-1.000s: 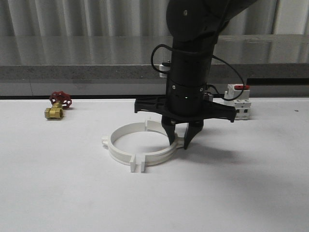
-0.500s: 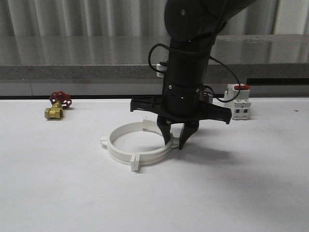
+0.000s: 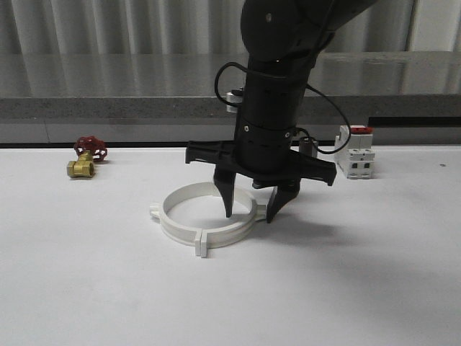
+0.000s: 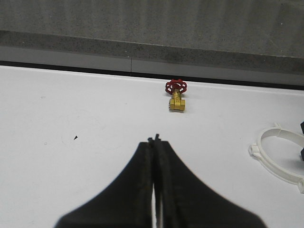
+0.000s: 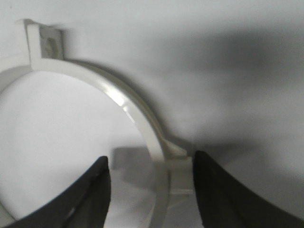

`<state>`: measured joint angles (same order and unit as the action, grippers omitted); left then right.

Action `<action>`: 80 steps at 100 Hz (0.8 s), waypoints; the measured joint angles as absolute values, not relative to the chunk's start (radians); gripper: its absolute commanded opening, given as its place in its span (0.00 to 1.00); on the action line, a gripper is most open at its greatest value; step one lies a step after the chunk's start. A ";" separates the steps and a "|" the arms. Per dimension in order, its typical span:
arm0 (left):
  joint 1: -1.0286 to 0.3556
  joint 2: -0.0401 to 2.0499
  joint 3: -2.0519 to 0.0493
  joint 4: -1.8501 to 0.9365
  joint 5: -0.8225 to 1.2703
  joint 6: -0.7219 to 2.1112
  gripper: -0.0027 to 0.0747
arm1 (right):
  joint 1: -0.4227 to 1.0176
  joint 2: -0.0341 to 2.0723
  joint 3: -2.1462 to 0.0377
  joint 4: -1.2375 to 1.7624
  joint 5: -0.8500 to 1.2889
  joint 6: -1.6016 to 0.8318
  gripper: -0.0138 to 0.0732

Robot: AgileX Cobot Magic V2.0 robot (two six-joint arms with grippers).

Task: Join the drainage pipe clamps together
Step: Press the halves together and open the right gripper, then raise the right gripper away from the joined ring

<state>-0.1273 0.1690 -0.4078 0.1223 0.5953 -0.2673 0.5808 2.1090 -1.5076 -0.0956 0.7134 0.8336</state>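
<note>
Between the right tool's [image 3: 249, 207] parted fingers stands the joined clamps' [image 3: 205, 229] rim.

1. I see a plain white bench [image 3: 86, 288] filling the lower part of my front view, matte and evenly lit.
2. Along its far edge runs a dark strip, then a grey speckled ledge [image 3: 108, 108] like stone.
3. Above the ledge I make out a pale ribbed wall [image 3: 108, 29], its vertical folds mirrored faintly on the ledge top.
4. Soft light from above throws a blurred shadow [image 3: 324, 234] onto the white surface right of centre.
5. My left wrist view shows the same speckled ledge [image 4: 142, 28].
</note>
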 measured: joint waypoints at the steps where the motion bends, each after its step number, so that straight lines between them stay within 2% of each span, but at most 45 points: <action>1: -0.127 0.169 -0.408 0.122 0.595 -0.267 0.01 | 0.581 2.109 -1.508 -0.096 0.713 0.834 0.64; 33: -0.127 0.169 -0.408 0.122 0.596 -0.267 0.01 | 0.560 2.075 -1.510 -0.093 0.768 0.755 0.64; 55: -0.127 0.169 -0.408 0.122 0.596 -0.267 0.01 | 0.510 1.958 -1.512 -0.089 0.792 0.658 0.73; 80: -0.127 0.169 -0.408 0.122 0.596 -0.267 0.01 | 0.493 1.780 -1.512 -0.081 0.804 0.505 0.74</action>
